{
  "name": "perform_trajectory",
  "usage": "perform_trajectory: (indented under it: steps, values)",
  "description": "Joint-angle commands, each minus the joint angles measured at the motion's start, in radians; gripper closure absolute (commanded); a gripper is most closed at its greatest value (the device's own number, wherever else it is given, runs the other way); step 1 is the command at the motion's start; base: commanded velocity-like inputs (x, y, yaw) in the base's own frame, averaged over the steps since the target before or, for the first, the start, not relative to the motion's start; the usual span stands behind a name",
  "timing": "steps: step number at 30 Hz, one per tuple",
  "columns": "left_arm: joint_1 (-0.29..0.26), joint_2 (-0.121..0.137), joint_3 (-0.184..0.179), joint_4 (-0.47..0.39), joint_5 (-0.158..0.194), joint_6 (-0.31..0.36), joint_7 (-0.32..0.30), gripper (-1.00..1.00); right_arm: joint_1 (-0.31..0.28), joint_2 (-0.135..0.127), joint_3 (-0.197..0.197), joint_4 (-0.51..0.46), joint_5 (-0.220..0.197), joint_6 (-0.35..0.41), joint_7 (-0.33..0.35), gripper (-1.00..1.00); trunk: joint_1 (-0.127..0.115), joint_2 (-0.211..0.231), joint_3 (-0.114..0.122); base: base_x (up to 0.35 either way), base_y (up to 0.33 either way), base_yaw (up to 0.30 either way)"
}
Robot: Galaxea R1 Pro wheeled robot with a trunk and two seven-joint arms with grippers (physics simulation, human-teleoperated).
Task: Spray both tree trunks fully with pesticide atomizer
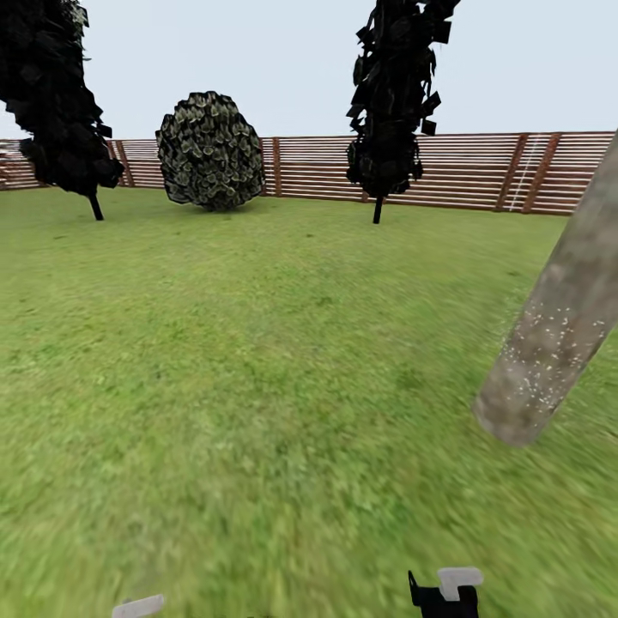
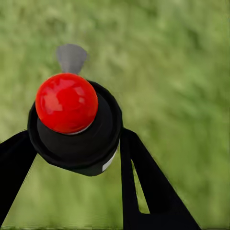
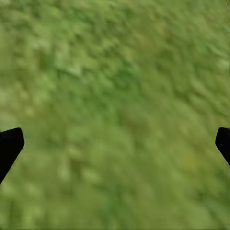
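Head view looks out over the green lawn of the garden, closed at the far side by a brown slatted wooden fence with darker posts. At the right edge a thick, mottled grey-tan tree trunk leans across the frame, its lower part sprinkled with fine white specks of pesticide. Far off, near the fence, stand two near-black trees with thin dark trunks, one at the left and one near the middle, with a round, pale-leaved bush between them. At the bottom edge a small part of each arm shows, pale and dark pieces, too little to read. In the left wrist view the left gripper has its black fingers pinching the pesticide atomizer, a black round body topped with a shiny red ball and a grey nozzle pointing away over blurred grass; the fingers sit tight against the body on both sides. In the right wrist view the right gripper stands spread wide, only its two dark fingertips showing at opposite edges, with nothing between them but the grass below.
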Motion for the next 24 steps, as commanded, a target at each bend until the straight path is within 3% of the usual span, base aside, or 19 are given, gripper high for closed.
perform_trajectory:
  steps: [1, 24]
  values:
    - [0.000, 0.000, 0.000, 0.000, 0.000, 0.000, 0.000, 1.00, 0.000, 0.000, 0.000, 0.000, 0.000, 0.000, 0.000, -1.00, 0.000, 0.000, 0.000, 0.000, 0.000, 0.281]
    - [0.000, 0.001, 0.000, 0.000, 0.000, 0.000, 0.000, 1.00, 0.000, 0.000, 0.000, 0.000, 0.000, 0.000, 0.000, -1.00, 0.000, 0.000, 0.000, 0.000, 0.000, 0.281]
